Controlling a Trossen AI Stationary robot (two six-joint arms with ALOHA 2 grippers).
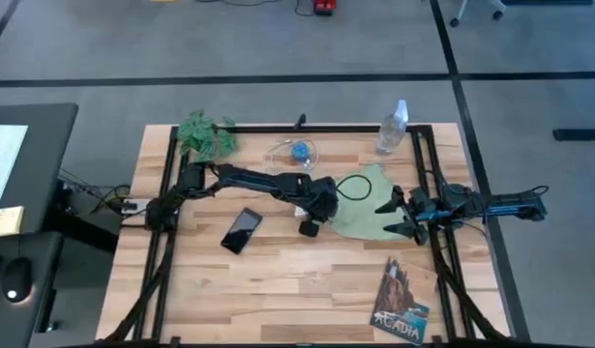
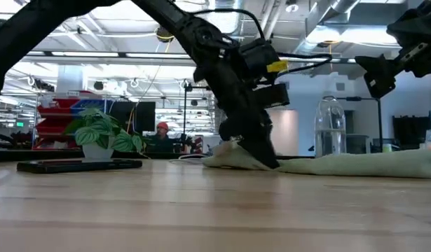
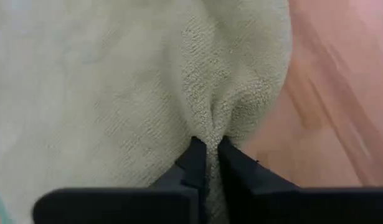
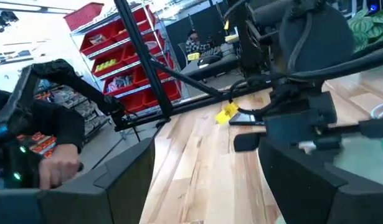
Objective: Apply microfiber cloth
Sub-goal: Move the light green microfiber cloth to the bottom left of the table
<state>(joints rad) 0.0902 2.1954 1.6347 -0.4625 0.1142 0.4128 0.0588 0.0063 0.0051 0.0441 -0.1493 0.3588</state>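
The left gripper (image 3: 211, 152) pinches only a thin fold at the edge of the microfiber cloth (image 1: 367, 206), which lies mid-table right of the phone (image 1: 241, 230), so it could slip free when dragged, while the right gripper (image 1: 396, 215) waits open nearby.

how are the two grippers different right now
The left gripper is shut, pinching a fold at the edge of the microfiber cloth; the right gripper is open and holds nothing. The left gripper is down at the table; the right gripper hangs above the cloth's other side, not touching it. Both are dark two-finger grippers.
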